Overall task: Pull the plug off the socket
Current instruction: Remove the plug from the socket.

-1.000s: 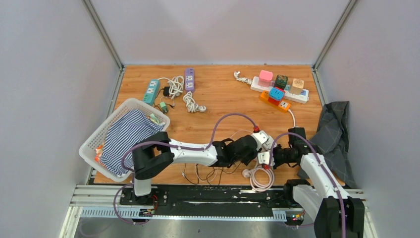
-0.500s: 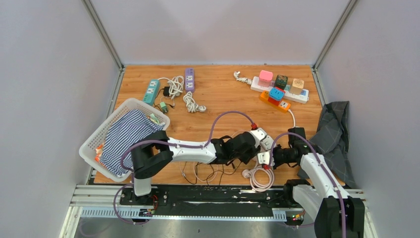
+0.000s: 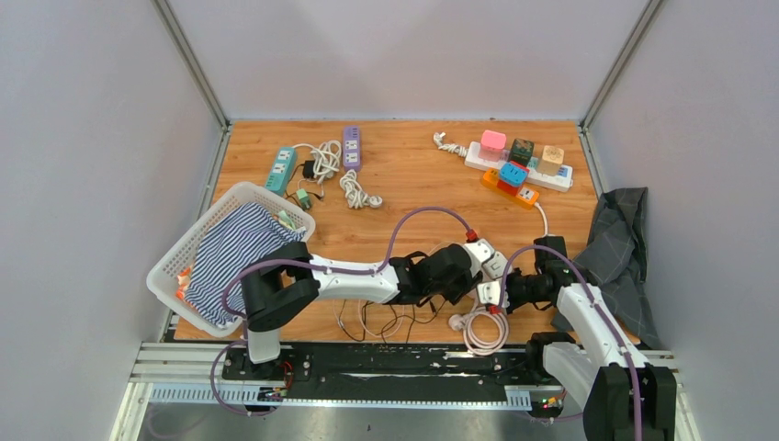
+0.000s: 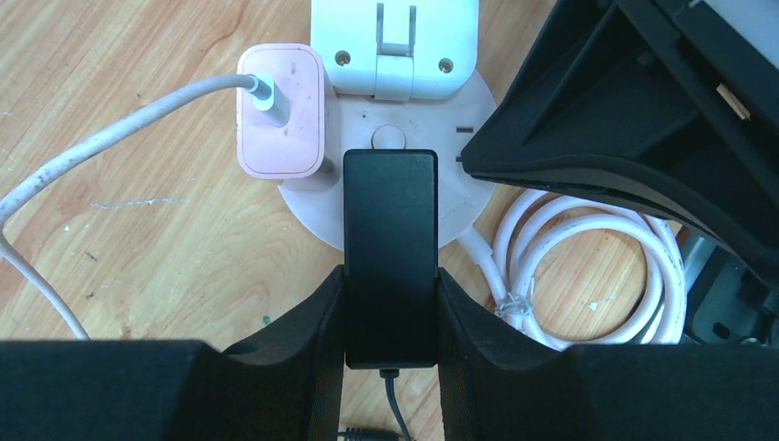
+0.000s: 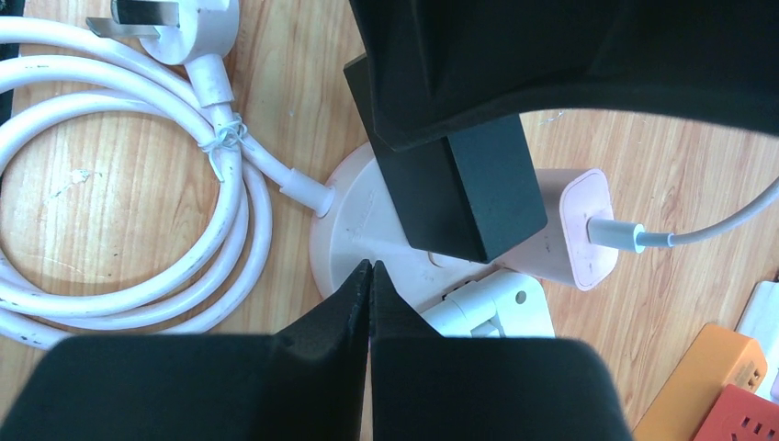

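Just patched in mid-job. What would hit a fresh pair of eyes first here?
The left end effector is clamped on the black plug, which stands in the round white socket near the table's front edge. A pink charger sits beside it on the same socket. The right end effector is shut, its tips over the socket's rim, next to a coiled white cable.

Between the black fingers (image 4: 321,312) of your left end effector (image 4: 389,280) is a plain matte black adapter (image 4: 389,211). Ahead and to its left you see a pale pink charger (image 4: 280,115) with a white lead, on a round off-white socket (image 4: 358,124). The worktop (image 4: 138,239) is warm orange-brown wood grain, flecked with pale scuffs. Your right end effector (image 5: 370,271) is black too. To its left is a white cable coil (image 5: 241,230), and to its right an orange power strip (image 5: 698,367) beside a red one (image 5: 744,418).
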Motion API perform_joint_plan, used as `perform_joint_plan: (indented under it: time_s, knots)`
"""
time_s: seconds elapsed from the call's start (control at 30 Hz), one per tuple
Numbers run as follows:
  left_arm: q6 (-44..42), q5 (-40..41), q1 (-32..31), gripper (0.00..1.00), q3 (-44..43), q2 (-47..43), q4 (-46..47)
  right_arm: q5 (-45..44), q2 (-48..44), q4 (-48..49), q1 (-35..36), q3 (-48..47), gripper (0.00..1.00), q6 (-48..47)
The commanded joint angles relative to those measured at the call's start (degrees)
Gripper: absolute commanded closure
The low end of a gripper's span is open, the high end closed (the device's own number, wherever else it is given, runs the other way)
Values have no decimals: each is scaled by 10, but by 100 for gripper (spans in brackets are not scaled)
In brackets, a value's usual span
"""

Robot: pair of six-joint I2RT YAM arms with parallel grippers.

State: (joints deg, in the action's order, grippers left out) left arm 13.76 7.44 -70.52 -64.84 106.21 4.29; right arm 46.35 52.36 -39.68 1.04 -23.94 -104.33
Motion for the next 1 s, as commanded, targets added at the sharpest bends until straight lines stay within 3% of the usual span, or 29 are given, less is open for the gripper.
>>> perform_joint_plan:
  time_s: [0.0,0.1,0.27,0.37,0.6,0.83,0.97]
  knots:
    - [50,-71,1,100,-12,-14,20,-37,11,-47,6,10,97,15]
    - [48,-54,0,100,-15,-20,18,-36,9,-47,6,9,97,15]
    - [-29,24,-12,100,4,-37,19,-35,11,-47,7,9,97,15]
    - [-41,5,-12,100,4,-35,20,-36,13,-47,8,8,97,15]
    - [49,-88,-6,100,-20,-32,31,-36,11,-48,9,9,97,16]
    - [-88,-16,-15,100,4,-39,31,-35,15,-51,9,5,97,16]
    - [-57,-47,-11,100,5,-37,32,-36,17,-51,11,5,96,15]
